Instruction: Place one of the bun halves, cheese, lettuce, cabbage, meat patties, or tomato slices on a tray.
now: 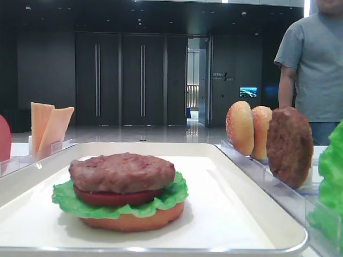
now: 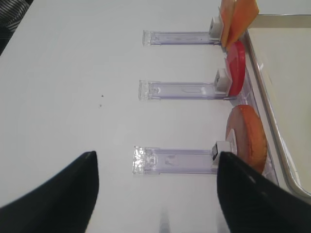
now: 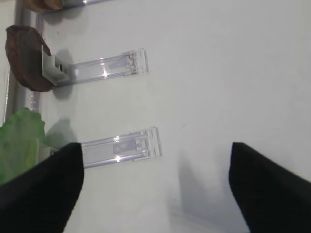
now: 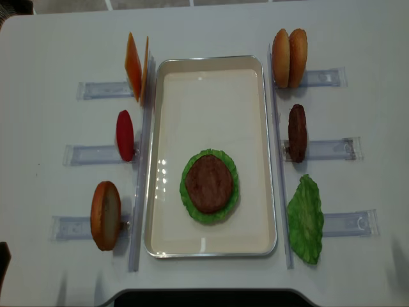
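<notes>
White tray (image 4: 211,77) is carrying a stacked bun, tomato, lettuce (image 4: 210,188) and patty (image 4: 208,183); only the low front view is showing those layers. Both claws (image 3: 155,189) (image 2: 155,194) are hovering wide open, empty, over the tabletop (image 4: 51,51).

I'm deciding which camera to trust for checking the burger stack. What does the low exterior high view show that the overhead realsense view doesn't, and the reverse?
Only the low view shows the stack's layers from the side: bun half at the bottom, lettuce, a tomato slice, and a meat patty on top. It also shows a person standing behind.

Only the overhead view shows the full layout: every clear holder, the whole spare tomato slice and the bun half on the left.

Both show the tray, the cheese, the pair of bun halves and the spare patty.
</notes>
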Controlling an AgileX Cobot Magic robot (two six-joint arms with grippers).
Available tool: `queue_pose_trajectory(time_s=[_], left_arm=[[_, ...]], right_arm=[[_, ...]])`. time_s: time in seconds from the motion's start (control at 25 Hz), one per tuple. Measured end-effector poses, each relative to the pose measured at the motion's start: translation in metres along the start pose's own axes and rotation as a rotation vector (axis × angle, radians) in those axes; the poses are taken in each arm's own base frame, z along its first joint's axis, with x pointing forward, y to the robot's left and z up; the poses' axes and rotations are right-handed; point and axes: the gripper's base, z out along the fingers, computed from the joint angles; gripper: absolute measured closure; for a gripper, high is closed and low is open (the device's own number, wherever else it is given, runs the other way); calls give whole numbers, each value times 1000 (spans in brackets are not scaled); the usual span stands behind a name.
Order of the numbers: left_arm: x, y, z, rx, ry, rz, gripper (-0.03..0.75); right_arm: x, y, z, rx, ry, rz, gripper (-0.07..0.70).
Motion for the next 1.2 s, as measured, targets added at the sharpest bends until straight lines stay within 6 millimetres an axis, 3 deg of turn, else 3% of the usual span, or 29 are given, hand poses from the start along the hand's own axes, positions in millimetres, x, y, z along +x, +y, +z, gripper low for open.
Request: queue_pose_trajectory(time_s=[0.56, 1.2], left_arm=[[0, 0, 0, 0, 0, 0, 139], [0, 0, 0, 0, 0, -6, 139]], right_arm=[[22, -1, -27, -24, -213, -34, 54], [41, -8, -34, 25, -261, -82, 54]])
